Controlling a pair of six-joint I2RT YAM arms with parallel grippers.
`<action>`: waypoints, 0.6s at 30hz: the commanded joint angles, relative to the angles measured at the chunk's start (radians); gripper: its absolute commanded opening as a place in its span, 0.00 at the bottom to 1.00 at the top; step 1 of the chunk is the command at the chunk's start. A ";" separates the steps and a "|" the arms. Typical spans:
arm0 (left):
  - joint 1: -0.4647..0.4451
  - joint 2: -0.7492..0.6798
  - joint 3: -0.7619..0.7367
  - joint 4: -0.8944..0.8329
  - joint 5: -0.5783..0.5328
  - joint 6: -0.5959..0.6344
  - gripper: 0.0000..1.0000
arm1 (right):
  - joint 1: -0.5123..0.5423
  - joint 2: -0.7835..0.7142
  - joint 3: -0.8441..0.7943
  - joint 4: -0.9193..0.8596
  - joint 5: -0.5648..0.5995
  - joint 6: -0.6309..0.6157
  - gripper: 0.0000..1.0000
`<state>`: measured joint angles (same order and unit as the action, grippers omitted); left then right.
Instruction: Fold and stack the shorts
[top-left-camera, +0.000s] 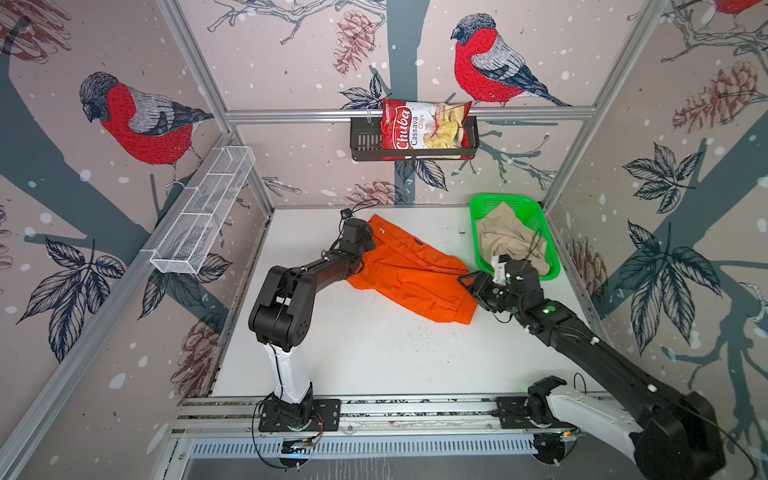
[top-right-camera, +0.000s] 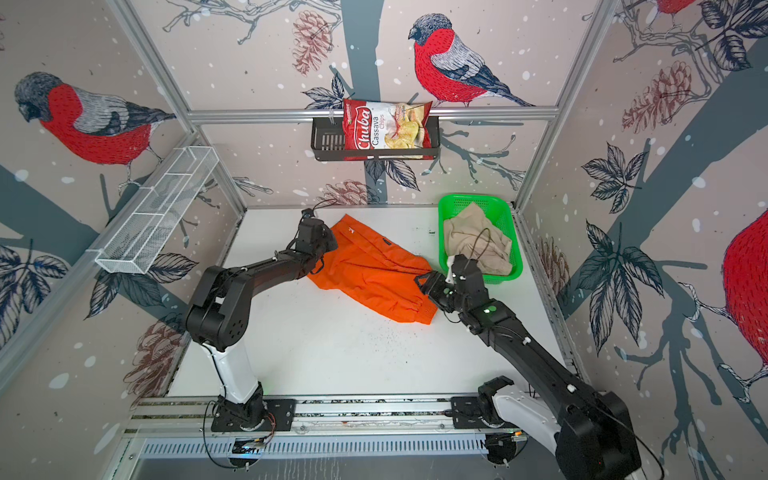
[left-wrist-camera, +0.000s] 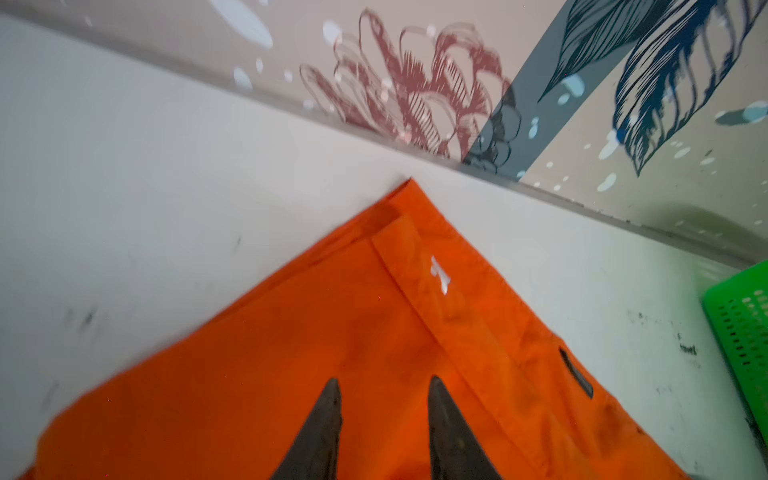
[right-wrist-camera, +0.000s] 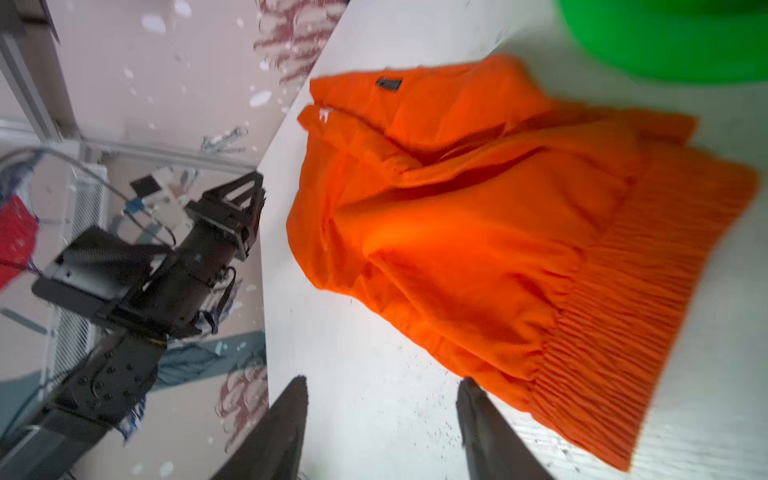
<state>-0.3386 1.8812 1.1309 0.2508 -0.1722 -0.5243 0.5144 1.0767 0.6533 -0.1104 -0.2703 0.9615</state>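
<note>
In both top views, locate the orange shorts lying spread but rumpled on the worktop between the two arms. The beige shorts sit crumpled in the green mesh basket at the far right corner. The left hand is over the far leg end of the orange pair, and the right hand is just beside its waistband end. In the left wrist view, read the left hand as released: its fingers stand slightly apart above the orange cloth, with nothing pinched between them. The hem corner ahead lies flat. In the right wrist view, read the right hand as released too, with its fingers wide apart and bare worktop between them. The gathered elastic waistband lies near one finger. Treat this fabric as light, thin and limp. Expect it to sag from any single hold and to slide readily on the smooth worktop. Take hold at the doubled seams, namely the waistband ends and the hem corners, where the thicker cloth should give a firmer pinch. Use both hands together to keep each fold edge straight.
</note>
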 joint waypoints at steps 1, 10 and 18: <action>0.009 0.030 -0.016 0.008 0.049 -0.110 0.25 | 0.081 0.112 0.043 0.086 0.059 -0.091 0.54; 0.059 0.056 -0.128 -0.026 0.063 -0.257 0.05 | 0.136 0.432 0.099 0.200 0.030 -0.186 0.53; 0.060 -0.066 -0.354 -0.044 0.011 -0.336 0.00 | 0.124 0.529 0.027 0.185 0.019 -0.238 0.52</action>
<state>-0.2802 1.8500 0.8444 0.3038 -0.1318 -0.8108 0.6403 1.5993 0.7048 0.0792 -0.2455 0.7589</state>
